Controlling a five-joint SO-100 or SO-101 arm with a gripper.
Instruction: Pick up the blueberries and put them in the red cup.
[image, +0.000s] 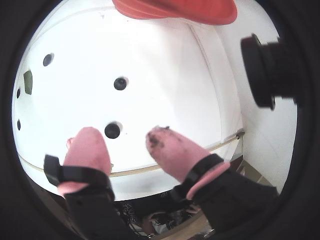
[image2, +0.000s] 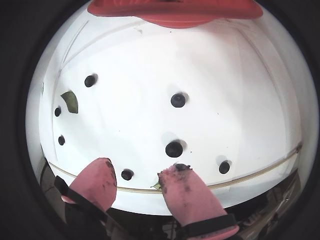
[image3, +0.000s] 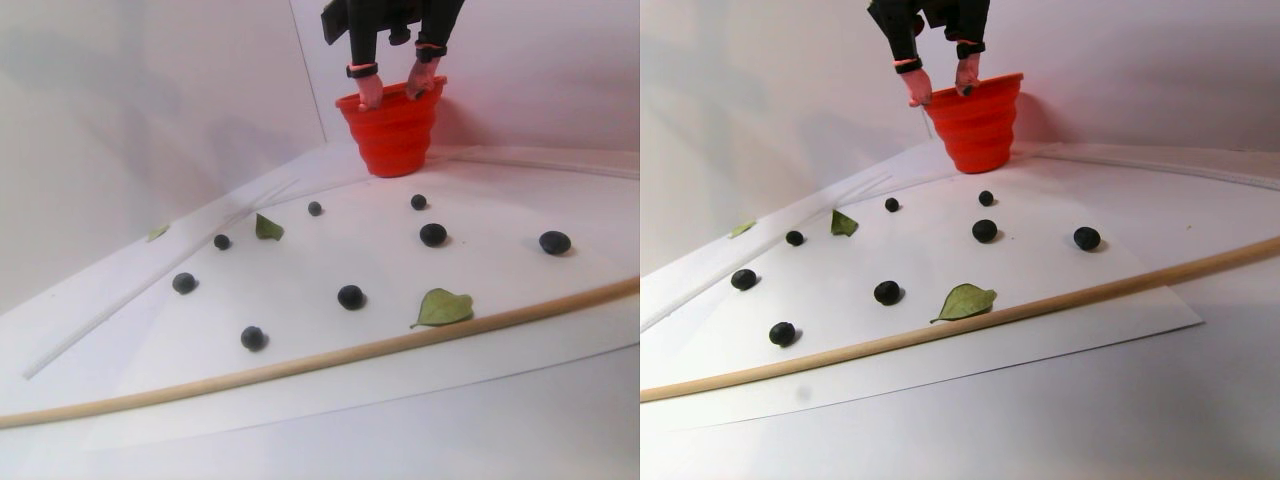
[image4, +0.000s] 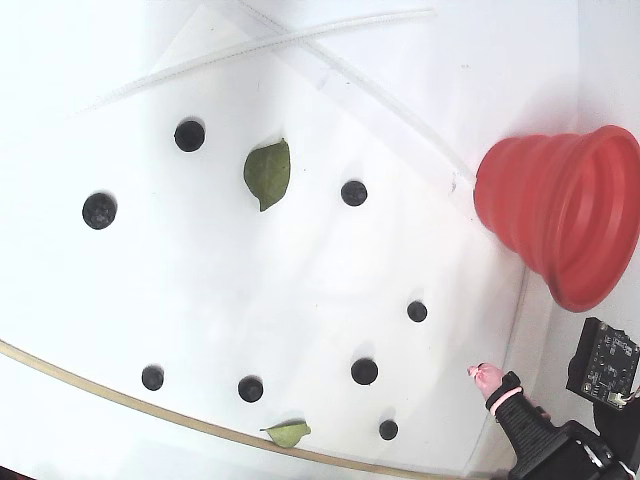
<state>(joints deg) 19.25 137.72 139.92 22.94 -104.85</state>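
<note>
Several blueberries lie scattered on the white sheet (image3: 300, 260), among them one (image3: 350, 296) near the front and one (image3: 433, 234) closer to the red cup (image3: 392, 140), which stands at the back. From above, the red cup (image4: 560, 210) is at the right and blueberries (image4: 364, 371) lie to its left. My gripper (image3: 394, 97) hangs high, level with the cup's rim, open with nothing between its stained pink fingers. In a wrist view my gripper (image: 122, 135) looks down on a blueberry (image: 120, 83), with the cup (image: 175, 10) at the top edge. In the other, my gripper (image2: 139, 167) is over a berry (image2: 127, 174).
A thin wooden rod (image3: 300, 365) runs along the sheet's front edge. Green leaves lie among the berries: a small one (image3: 443, 307) by the rod and a larger one (image3: 266, 228) at the left. White walls stand behind the cup. A black camera (image: 265, 70) juts in at the right.
</note>
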